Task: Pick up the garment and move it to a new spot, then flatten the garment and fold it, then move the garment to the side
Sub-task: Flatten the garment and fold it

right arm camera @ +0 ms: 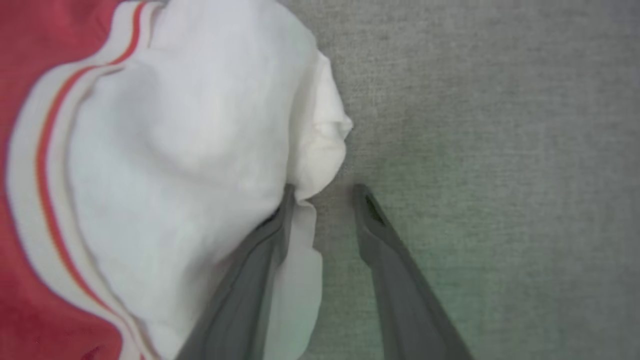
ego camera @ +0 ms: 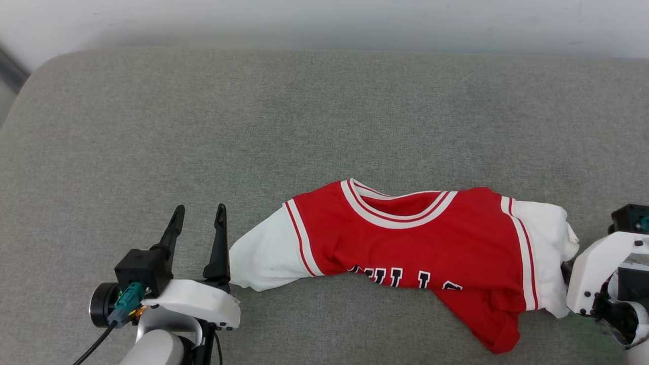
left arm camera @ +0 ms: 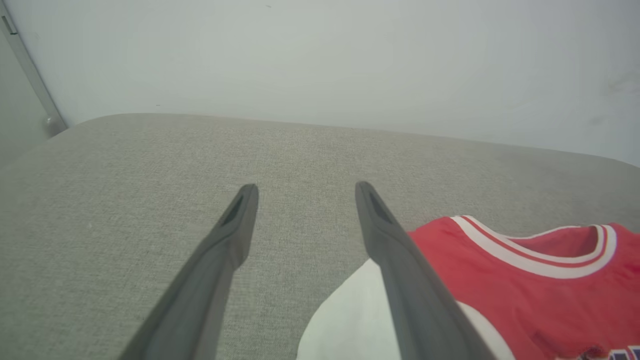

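One garment (ego camera: 405,238), a red jersey with two white sleeves, lies rumpled across the lower middle and lower right of the head view on a grey cushion (ego camera: 253,116), its black letters half hidden at a fold. There are two grippers. The left gripper (ego camera: 200,208), at lower left, holds its two fingers apart just beside one sleeve. The right gripper (right arm camera: 325,187) has its jaws parted, one finger tucked into the other sleeve's fold and one over bare cushion
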Motion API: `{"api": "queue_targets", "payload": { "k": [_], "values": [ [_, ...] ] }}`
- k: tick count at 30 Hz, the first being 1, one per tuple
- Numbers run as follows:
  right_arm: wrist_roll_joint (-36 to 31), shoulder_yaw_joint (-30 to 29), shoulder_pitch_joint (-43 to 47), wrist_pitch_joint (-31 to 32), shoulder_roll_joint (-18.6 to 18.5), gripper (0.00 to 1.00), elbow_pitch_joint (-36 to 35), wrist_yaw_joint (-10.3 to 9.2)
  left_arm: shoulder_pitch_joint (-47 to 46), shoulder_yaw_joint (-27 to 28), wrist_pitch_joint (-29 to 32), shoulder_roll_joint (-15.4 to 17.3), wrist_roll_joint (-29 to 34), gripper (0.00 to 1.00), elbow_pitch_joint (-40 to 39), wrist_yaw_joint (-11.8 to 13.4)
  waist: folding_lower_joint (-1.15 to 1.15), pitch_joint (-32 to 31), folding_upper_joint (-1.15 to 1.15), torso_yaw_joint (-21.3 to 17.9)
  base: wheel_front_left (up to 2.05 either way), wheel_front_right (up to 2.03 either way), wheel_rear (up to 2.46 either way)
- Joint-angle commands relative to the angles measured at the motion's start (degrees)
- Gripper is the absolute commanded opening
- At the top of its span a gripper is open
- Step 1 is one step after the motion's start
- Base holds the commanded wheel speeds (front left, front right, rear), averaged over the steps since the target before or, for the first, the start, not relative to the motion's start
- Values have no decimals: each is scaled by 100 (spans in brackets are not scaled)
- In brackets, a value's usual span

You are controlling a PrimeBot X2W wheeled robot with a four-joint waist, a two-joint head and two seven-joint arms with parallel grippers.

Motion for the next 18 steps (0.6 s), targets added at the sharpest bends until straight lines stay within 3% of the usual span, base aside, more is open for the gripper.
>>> {"api": "queue_targets", "payload": {
  "k": [1, 7, 18],
  "values": [
    [48, 229, 208, 48, 272, 0, 199, 75, 11, 19, -39, -8, 4, 100, 27, -29, 0, -17, 0, -14, 0, 0, 0],
    [-188, 3, 32, -553, -132, 0, -445, 41, 64, 30, -45, -5, 30, 100, 60, -19, 0, -180, 0, -146, 0, 0, 0],
    [-492, -865, 314, -572, -141, 0, -1831, 40, 215, 64, -55, 14, 13, 100, -4, 58, 0, -309, 0, -332, 0, 0, 0]
  ]
}}
